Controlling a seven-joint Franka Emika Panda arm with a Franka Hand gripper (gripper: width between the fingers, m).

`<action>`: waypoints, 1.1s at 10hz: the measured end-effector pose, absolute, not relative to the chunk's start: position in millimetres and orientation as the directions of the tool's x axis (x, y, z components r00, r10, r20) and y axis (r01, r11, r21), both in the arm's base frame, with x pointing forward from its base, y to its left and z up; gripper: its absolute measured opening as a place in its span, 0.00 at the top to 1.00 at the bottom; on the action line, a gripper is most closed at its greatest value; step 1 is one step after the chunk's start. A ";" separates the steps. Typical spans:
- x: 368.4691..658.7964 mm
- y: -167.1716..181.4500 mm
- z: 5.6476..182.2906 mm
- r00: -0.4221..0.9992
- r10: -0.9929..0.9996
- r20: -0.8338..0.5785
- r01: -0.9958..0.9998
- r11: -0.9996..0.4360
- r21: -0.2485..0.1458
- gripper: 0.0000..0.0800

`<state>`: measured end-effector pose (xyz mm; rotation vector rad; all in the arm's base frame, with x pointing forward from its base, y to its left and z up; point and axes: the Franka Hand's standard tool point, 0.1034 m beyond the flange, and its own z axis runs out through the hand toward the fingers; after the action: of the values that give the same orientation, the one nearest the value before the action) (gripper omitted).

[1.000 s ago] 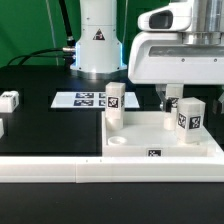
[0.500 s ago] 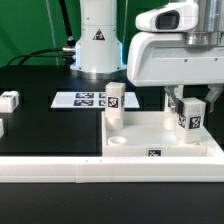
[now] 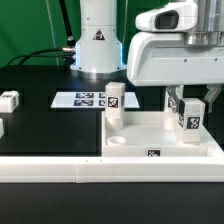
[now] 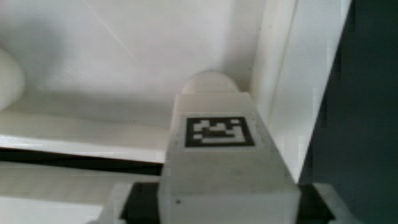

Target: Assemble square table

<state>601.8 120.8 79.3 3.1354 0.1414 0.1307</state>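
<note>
The square table top [image 3: 140,128], a white slab with a raised rim and a tag on its front edge, lies at the exterior view's right. One white tagged leg [image 3: 115,100] stands upright in its far left corner. A second leg [image 3: 188,116] stands upright at its far right corner. My gripper [image 3: 190,106] reaches down over this second leg, one finger on each side, shut on it. In the wrist view the leg [image 4: 217,140] fills the space between the dark fingers [image 4: 139,205], with the slab's rim [image 4: 276,50] beside it.
A loose leg [image 3: 8,100] lies at the exterior view's left, and another shows at the left edge [image 3: 1,127]. The marker board [image 3: 82,99] lies behind the slab. A long white rail [image 3: 55,170] runs along the front. The arm's base [image 3: 97,45] stands at the back.
The fingers have closed in from wide open onto the right-hand leg. The leg and the slab have stayed in place.
</note>
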 end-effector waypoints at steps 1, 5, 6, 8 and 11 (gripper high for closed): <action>601.7 120.8 79.1 0.996 0.010 0.084 0.010 -1.000 -0.004 0.64; 601.5 120.1 78.8 0.941 -0.330 0.077 -0.328 -0.944 -0.034 0.64; 601.5 119.5 78.7 0.907 -0.415 0.074 -0.413 -0.910 -0.040 0.64; 600.9 119.2 78.2 0.835 -0.546 0.066 -0.544 -0.838 -0.050 0.64; 599.3 120.9 77.8 0.673 -0.738 0.053 -0.735 -0.675 -0.060 0.64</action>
<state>599.3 120.9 77.8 2.9039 -1.2783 0.1152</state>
